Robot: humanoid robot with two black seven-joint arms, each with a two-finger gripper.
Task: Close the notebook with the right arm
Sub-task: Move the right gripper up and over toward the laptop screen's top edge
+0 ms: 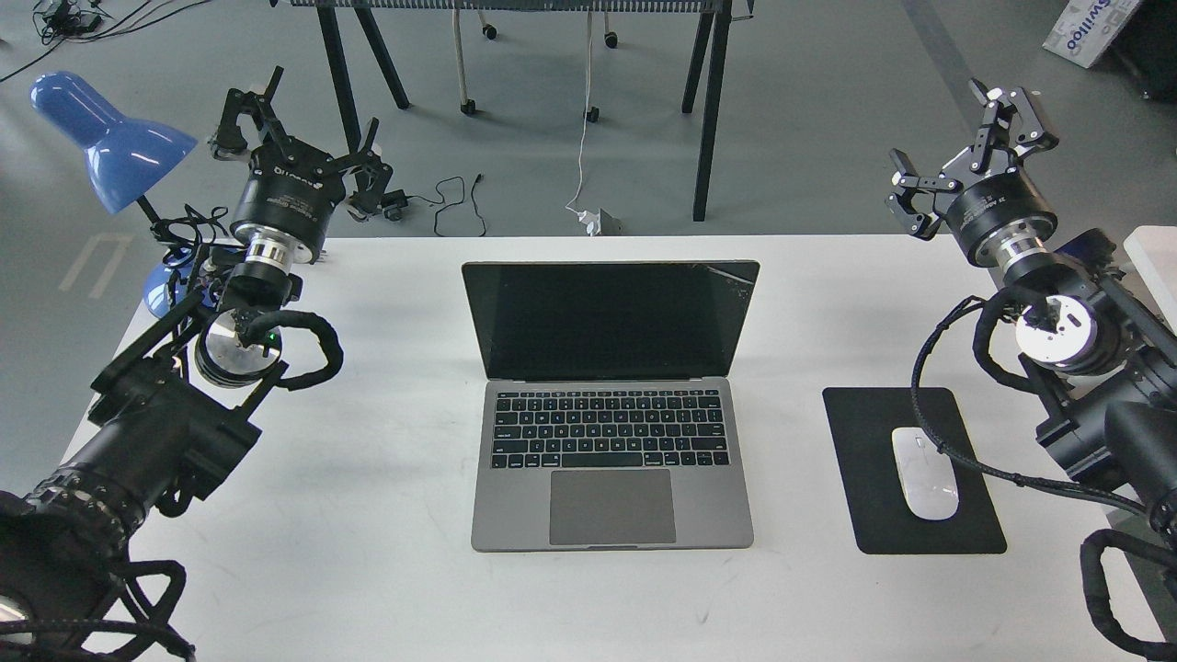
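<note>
The notebook (611,405) lies open in the middle of the white table (386,552), its black screen upright and facing me, with keys and trackpad toward the front edge. My right arm (1057,303) comes in from the right side, and its right gripper (965,156) is raised beyond the table's far right corner, open and empty, well right of the screen. Near the far left corner my left gripper (299,129) is held up, open too, holding nothing.
A black mouse pad (869,478) with a white mouse (924,473) lies right of the notebook, under my right arm's cable. A blue desk lamp (106,138) stands at the far left corner. Dark table legs (710,110) and cables are on the floor behind.
</note>
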